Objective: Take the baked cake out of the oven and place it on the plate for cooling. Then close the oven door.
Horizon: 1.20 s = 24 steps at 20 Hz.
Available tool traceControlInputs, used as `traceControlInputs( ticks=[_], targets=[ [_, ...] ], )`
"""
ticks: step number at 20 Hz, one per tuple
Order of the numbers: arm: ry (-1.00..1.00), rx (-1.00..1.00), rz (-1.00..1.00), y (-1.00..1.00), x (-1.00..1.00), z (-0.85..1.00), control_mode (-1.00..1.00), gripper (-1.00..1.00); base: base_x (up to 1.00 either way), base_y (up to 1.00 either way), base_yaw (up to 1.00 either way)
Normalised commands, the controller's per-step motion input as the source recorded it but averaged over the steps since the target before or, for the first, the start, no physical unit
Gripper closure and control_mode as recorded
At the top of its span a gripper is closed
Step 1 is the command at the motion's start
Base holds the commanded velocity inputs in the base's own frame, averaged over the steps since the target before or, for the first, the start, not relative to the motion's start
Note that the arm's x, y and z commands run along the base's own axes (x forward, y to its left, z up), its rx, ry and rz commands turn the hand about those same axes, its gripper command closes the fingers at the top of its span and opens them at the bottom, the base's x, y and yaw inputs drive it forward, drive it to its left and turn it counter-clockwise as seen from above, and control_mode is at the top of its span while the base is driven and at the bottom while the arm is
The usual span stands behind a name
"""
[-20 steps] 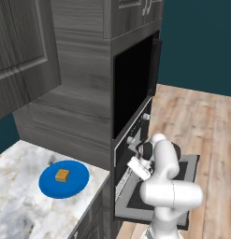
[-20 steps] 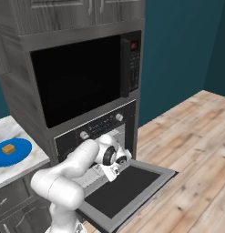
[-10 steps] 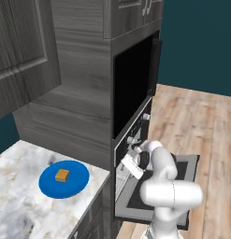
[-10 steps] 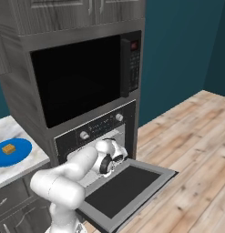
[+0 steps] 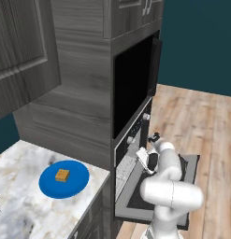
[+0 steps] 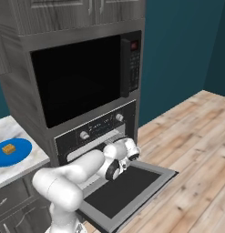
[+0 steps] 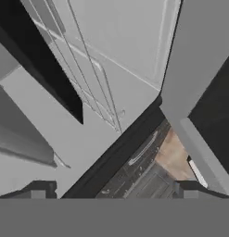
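Observation:
The baked cake (image 5: pixel 61 175) (image 6: pixel 8 149), a small orange-brown block, lies on the round blue plate (image 5: pixel 75 184) (image 6: pixel 20 152) on the marble counter. The oven (image 5: pixel 134 135) (image 6: pixel 98 129) sits under its knobbed panel, and the oven door (image 5: pixel 191 161) (image 6: pixel 127 189) hangs dropped open, flat and level. My gripper (image 5: pixel 141 158) (image 7: pixel 113 192) is at the oven's mouth, just above the door and far from the cake. It is open with nothing between its fingertips (image 7: pixel 39 190). The hand view looks in at the wire rack (image 7: pixel 88 69).
A larger black cavity (image 5: pixel 131 88) (image 6: pixel 77 79) with a side-hinged door (image 5: pixel 155 60) (image 6: pixel 130 61) sits above the oven. The marble counter (image 5: pixel 18 210) (image 6: pixel 4 170) lies to the left. Wooden floor (image 5: pixel 210 121) (image 6: pixel 196 141) spreads to the right of the open door.
My hand has shifted and turned a little at the oven's mouth. The jaws have stayed wide apart. Cake, plate and door have not moved.

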Motion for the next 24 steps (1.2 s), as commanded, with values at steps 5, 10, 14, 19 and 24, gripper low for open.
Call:
traceControlInputs(
  ticks=[5, 10, 14, 19, 24],
  targets=[
    [-0.10, 0.05, -0.07, -0.65, -0.97, 1.00, -1.00, -1.00, 0.00, 0.00, 0.00],
    [-0.16, 0.01, -0.03, -0.33, -1.00, 1.00, -1.00, -1.00, 0.00, 0.00, 0.00],
    [-0.14, 0.00, -0.02, -0.03, -1.00, 1.00, -1.00, -1.00, 0.00, 0.00, 0.00],
    [-0.10, 0.00, -0.03, 0.04, -1.00, 1.00, -1.00, -1.00, 0.00, 0.00, 0.00],
    [-0.08, 0.00, 0.00, 0.19, -1.00, 1.00, -1.00, -1.00, 0.00, 0.00, 0.00]
  ],
)
